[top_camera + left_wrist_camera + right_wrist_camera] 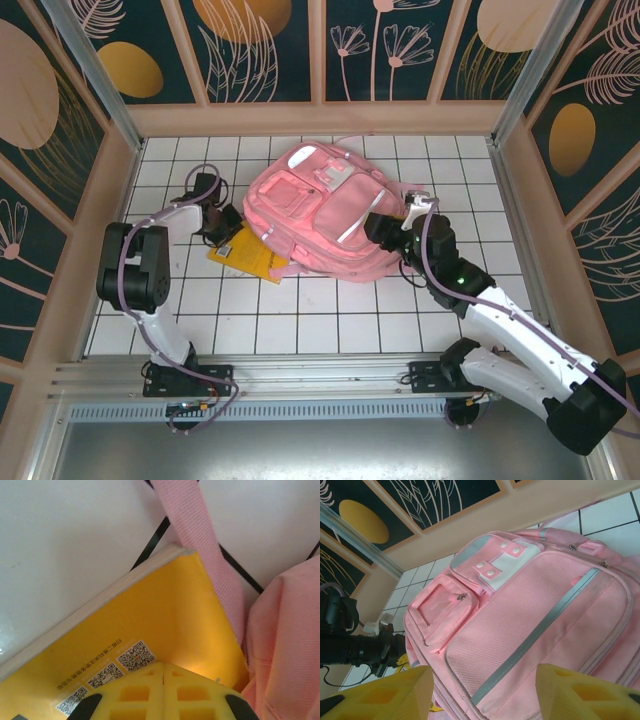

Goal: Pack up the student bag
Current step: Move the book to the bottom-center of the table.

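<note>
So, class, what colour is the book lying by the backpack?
The book is yellow, clearest in the left wrist view.

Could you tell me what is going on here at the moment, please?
Two robot arms are working on the student bag, a pink backpack lying on the white tiled table. The left gripper has its jaws shut at a yellow book that lies against the bag's left side; whether it actually pinches the book, I cannot tell. The right gripper hangs open close over the bag's right side. The book is not yet inside.
</note>
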Controlling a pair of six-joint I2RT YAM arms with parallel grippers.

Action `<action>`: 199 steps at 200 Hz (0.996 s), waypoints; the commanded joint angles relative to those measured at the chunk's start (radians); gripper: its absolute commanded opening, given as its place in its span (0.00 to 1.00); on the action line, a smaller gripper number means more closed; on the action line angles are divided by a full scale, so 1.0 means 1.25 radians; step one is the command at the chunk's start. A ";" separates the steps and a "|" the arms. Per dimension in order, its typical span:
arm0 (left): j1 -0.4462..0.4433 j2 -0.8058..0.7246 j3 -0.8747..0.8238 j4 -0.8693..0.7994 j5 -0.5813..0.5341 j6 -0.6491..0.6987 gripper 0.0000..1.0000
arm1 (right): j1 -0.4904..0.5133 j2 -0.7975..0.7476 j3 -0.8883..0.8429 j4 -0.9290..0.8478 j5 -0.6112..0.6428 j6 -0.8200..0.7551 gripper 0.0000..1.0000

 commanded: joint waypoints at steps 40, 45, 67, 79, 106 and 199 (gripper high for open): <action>-0.062 -0.028 -0.190 0.010 -0.033 -0.027 0.05 | 0.008 0.004 -0.003 0.021 -0.025 -0.008 0.57; -0.076 -0.031 -0.205 0.006 -0.037 -0.027 0.05 | 0.008 0.008 0.001 0.021 -0.031 -0.011 0.56; -0.125 -0.068 -0.280 -0.012 -0.051 -0.035 0.05 | 0.013 0.053 0.032 0.007 -0.083 -0.031 0.57; -0.139 -0.121 -0.330 -0.020 -0.061 -0.039 0.04 | 0.021 0.087 0.057 -0.014 -0.100 -0.042 0.57; -0.154 -0.230 -0.426 -0.064 -0.062 -0.025 0.05 | 0.051 0.151 0.084 -0.034 -0.163 -0.068 0.59; -0.268 -0.409 -0.406 -0.170 0.015 0.061 0.21 | 0.256 0.472 0.196 -0.160 -0.325 -0.148 0.56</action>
